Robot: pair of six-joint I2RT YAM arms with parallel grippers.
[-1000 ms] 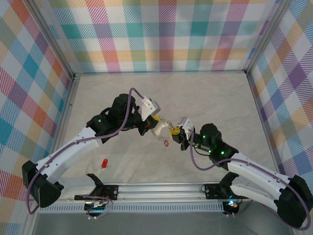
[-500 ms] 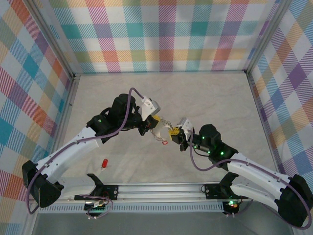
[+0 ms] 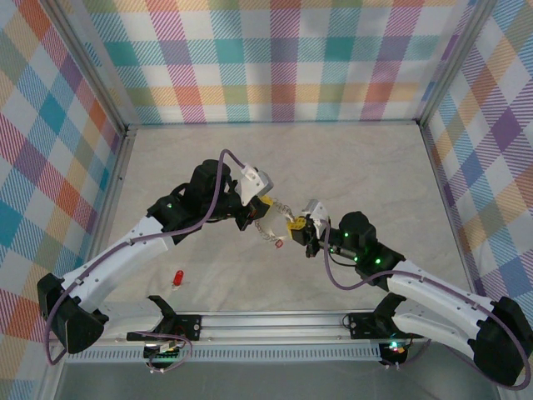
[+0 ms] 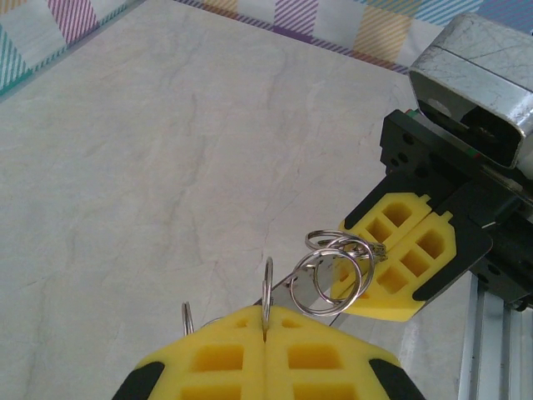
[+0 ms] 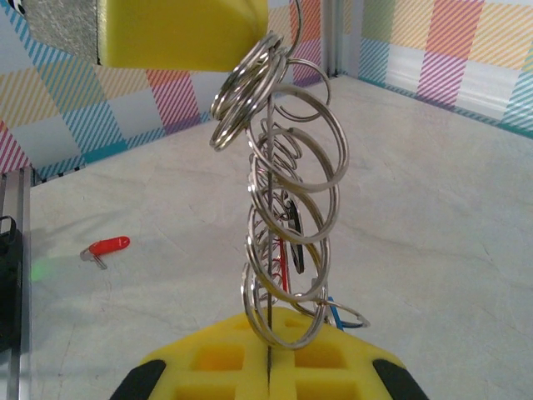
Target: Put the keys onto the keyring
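Above the table (image 3: 350,167), left gripper (image 3: 266,204) and right gripper (image 3: 296,223) stay clamped on the keyring (image 3: 271,225); the right edged leftward.

Overhead view, two wrist close-ups (keyring (image 5: 271,217) shared)

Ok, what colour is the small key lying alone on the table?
Red: the small plastic-headed key shows best in the right wrist view.

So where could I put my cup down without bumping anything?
The widest bare stretch of pale stone-look table lies between the robot and the checked back wall. The far right corner is free. The middle is crowded: the left tool and right tool, yellow-tipped, both pinch the silver chain-like keyring. A red key lies beside the white left arm.
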